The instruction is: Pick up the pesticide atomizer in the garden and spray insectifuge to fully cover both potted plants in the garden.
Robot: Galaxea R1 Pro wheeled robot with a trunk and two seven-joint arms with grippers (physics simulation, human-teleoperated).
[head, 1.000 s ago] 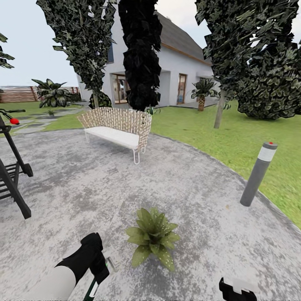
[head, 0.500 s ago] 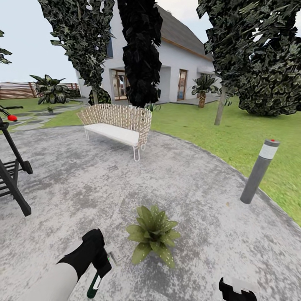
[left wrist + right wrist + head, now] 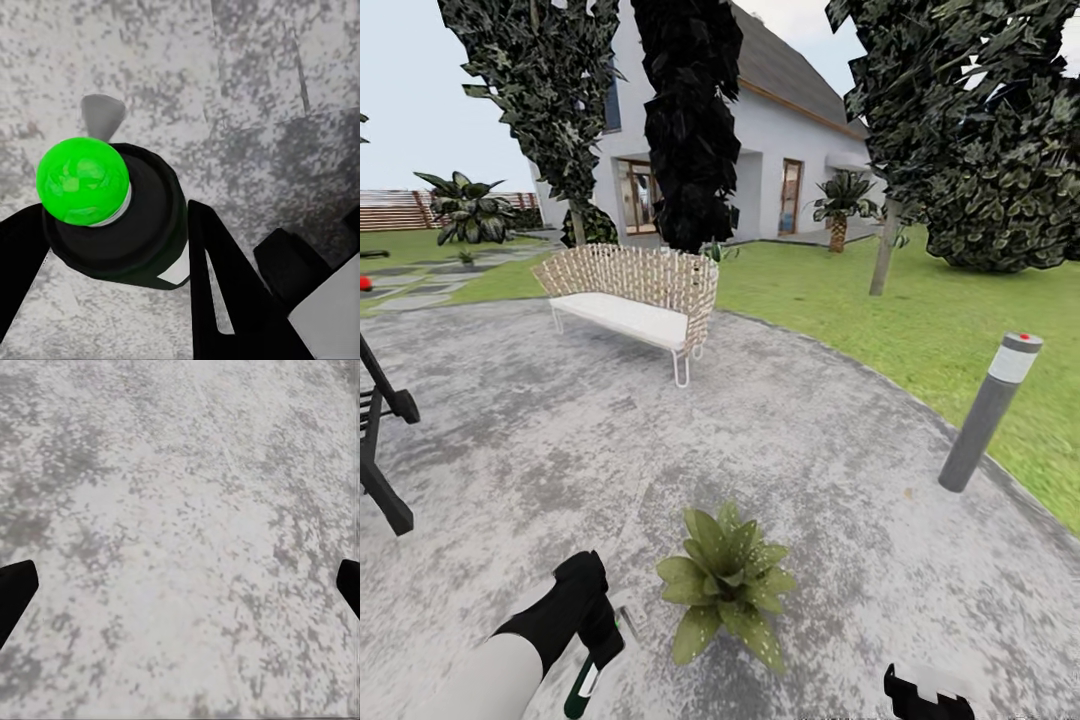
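Green and dark, the pesticide atomizer (image 3: 584, 682) sits in your left gripper (image 3: 596, 652), low on the left side of the head view. The black fingers (image 3: 225, 285) are pressed on both sides of the bottle's body, so that gripper is closed on it. In the left wrist view you look down on its bright green round end (image 3: 82, 180), with the grey patio (image 3: 540, 440) under it.

The bottle looks small and slim, so it should feel light. It looks hard and smooth too, so it may slip or twist if you swing the arm fast. The fingers hold it around the fat middle part, which looks like a good place. Keep that hold and move gently.

One potted plant (image 3: 726, 580) sits on the patio just beside the bottle, toward the robot's right. The bottle is near its leaves but not touching them. You likely need to turn the spray end toward the plant before you spray.

Your right gripper (image 3: 928, 695) is low at the right. In the right wrist view its two dark tips stand far apart with nothing between them, so it is open.
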